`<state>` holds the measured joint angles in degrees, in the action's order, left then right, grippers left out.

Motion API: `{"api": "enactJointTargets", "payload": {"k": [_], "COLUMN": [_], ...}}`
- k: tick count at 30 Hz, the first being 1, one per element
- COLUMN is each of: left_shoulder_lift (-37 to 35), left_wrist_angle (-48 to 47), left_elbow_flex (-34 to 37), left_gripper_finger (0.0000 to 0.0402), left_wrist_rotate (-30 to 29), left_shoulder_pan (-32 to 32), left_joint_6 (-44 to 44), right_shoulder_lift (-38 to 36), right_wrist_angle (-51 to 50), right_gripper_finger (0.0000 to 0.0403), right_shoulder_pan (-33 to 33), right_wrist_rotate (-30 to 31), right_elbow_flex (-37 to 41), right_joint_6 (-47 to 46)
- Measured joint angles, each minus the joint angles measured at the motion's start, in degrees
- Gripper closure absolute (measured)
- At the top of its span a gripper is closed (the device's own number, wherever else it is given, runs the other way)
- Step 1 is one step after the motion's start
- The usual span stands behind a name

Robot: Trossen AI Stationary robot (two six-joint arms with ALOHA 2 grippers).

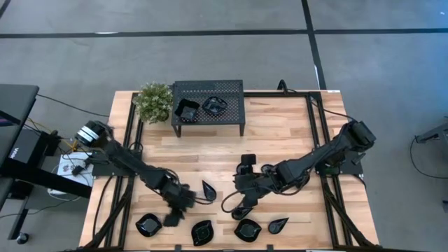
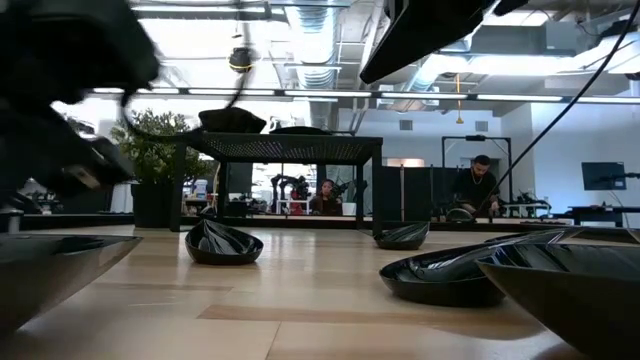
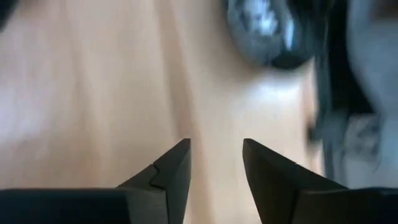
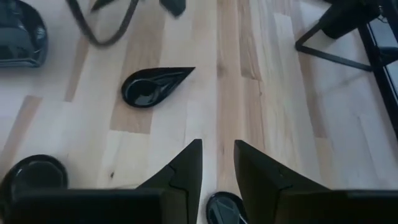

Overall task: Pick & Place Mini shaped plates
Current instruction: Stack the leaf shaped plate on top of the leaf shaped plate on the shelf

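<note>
Several glossy black mini plates lie on the wooden table near its front edge: a teardrop plate (image 1: pixel 208 189), a scalloped plate (image 1: pixel 148 225), a leaf-shaped plate (image 1: pixel 203 232), a rounded plate (image 1: pixel 248 229) and a second teardrop plate (image 1: pixel 278 225). Two more plates (image 1: pixel 187 110) (image 1: pixel 214 105) rest on the black perforated stand (image 1: pixel 227 89). My left gripper (image 1: pixel 178 204) (image 3: pixel 216 155) is open over bare wood left of the first teardrop plate; a blurred plate (image 3: pixel 264 28) lies ahead of it. My right gripper (image 1: pixel 245 201) (image 4: pixel 217 158) is open above the table, with a teardrop plate (image 4: pixel 152 87) ahead.
A potted plant (image 1: pixel 154 101) stands left of the stand at the far side. A black cable (image 1: pixel 227 203) loops above the table near my right gripper. A black frame (image 1: pixel 315 140) runs along the table's sides. Bare wood lies between the stand and the plates.
</note>
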<state>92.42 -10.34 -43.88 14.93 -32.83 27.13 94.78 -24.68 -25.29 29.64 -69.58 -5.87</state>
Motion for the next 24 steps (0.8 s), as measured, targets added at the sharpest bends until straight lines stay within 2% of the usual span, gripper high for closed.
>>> {"api": "enactJointTargets", "payload": {"k": [4,8,16,24], "left_shoulder_lift": [-8.54,-14.3,-16.05,-16.12], "left_wrist_angle": [-20.05,-28.31,-27.72,-23.27], "left_elbow_flex": [0.0,1.02,7.56,7.79], "left_gripper_finger": [0.0262,0.0263,0.0263,0.0266], "left_wrist_rotate": [-2.3,-3.34,-5.72,-6.36], "left_shoulder_pan": [-1.2,-6.34,-19.34,-21.09], "left_joint_6": [-2.93,1.62,14.71,22.98], "right_shoulder_lift": [0.0,0.02,0.02,0.02], "right_wrist_angle": [-0.03,0.08,-0.63,-0.57], "right_gripper_finger": [0.0316,0.0316,0.0316,0.0316], "right_shoulder_pan": [0.75,0.99,0.47,-0.61], "right_wrist_rotate": [-0.5,-2.69,-2.83,-2.83], "right_elbow_flex": [0.01,0.0,0.0,0.0], "right_joint_6": [-0.07,-0.2,-5.1,-4.78]}}
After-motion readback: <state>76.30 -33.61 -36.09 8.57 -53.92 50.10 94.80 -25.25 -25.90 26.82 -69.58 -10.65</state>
